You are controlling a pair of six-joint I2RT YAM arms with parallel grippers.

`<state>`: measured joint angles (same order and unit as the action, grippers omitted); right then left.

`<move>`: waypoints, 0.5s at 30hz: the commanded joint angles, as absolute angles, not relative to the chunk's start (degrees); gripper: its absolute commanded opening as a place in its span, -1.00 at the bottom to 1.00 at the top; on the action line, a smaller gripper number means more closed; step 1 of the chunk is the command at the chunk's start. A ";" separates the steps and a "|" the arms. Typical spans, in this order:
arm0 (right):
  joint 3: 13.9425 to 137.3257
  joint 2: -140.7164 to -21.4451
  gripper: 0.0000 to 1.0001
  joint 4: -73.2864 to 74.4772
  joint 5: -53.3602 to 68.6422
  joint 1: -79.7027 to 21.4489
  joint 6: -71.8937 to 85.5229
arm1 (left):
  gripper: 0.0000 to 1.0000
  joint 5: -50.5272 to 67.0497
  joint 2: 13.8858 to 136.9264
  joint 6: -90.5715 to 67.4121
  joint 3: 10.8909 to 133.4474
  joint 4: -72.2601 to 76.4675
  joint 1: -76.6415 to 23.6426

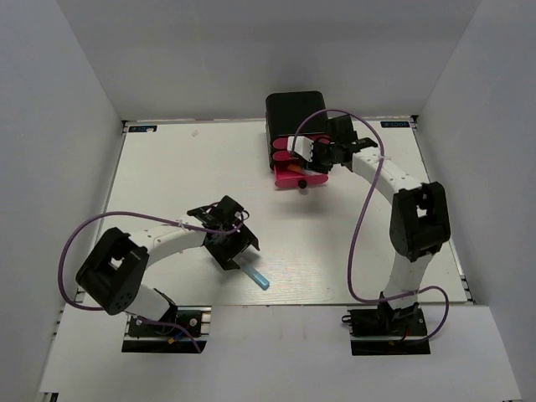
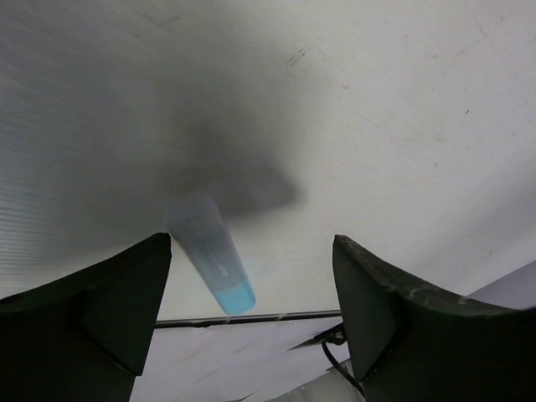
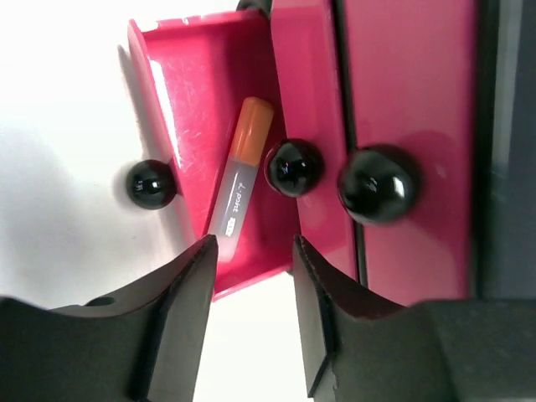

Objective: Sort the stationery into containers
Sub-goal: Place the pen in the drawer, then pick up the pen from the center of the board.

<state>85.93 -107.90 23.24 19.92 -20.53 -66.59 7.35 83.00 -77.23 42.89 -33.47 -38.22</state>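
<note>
A stubby blue marker [image 1: 255, 275] lies on the white table near the front edge. In the left wrist view the marker [image 2: 210, 252] lies between my fingers, closer to the left one, with its blue cap towards the table edge. My left gripper [image 1: 237, 254] hangs over it, open and empty [image 2: 251, 289]. The black box [image 1: 294, 111] stands at the back with three pink drawers. The bottom drawer [image 3: 197, 100] is pulled out and holds an orange-grey marker [image 3: 239, 177]. My right gripper [image 3: 251, 260] is open and empty just above the right side of that drawer [image 1: 295, 177], and it also shows in the top view [image 1: 316, 159].
Three black round knobs show in the right wrist view: the open drawer's [image 3: 151, 184], the middle [image 3: 293, 166] and the top [image 3: 377, 184]. The table's front edge [image 2: 268, 317] runs just beyond the blue marker. White walls enclose the table on three sides.
</note>
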 commanded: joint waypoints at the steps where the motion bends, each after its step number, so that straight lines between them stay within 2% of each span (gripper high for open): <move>1: 83.51 -102.14 -0.02 20.05 23.02 -19.60 -63.02 | 0.74 7.91 84.02 -76.64 45.96 -36.03 -39.63; 3: 82.44 -100.47 0.05 19.60 24.34 -19.34 -60.91 | 0.67 7.91 86.04 -76.64 46.76 -37.43 -40.25; 6: 80.95 -97.74 0.32 18.46 26.36 -18.55 -58.11 | 0.57 8.53 88.06 -76.11 47.37 -37.44 -40.86; 7: 79.99 -95.73 0.52 17.33 27.32 -18.11 -57.05 | 0.57 9.05 88.07 -76.11 47.90 -37.44 -40.87; 9: 77.97 -94.05 0.81 12.69 27.86 -17.84 -53.02 | 0.41 9.66 88.86 -75.06 47.90 -37.97 -40.87; 11: 74.02 -90.71 0.81 5.94 26.81 -17.41 -47.39 | 0.32 10.19 90.79 -74.45 48.60 -37.97 -41.39; 15: 69.44 -87.11 0.81 1.67 26.54 -16.61 -38.78 | -0.06 11.86 93.16 -72.16 50.71 -37.97 -41.40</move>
<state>71.50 -90.00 9.47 25.15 -17.37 -47.99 10.81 92.42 -74.50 48.95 -37.58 -41.01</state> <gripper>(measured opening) 0.904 0.494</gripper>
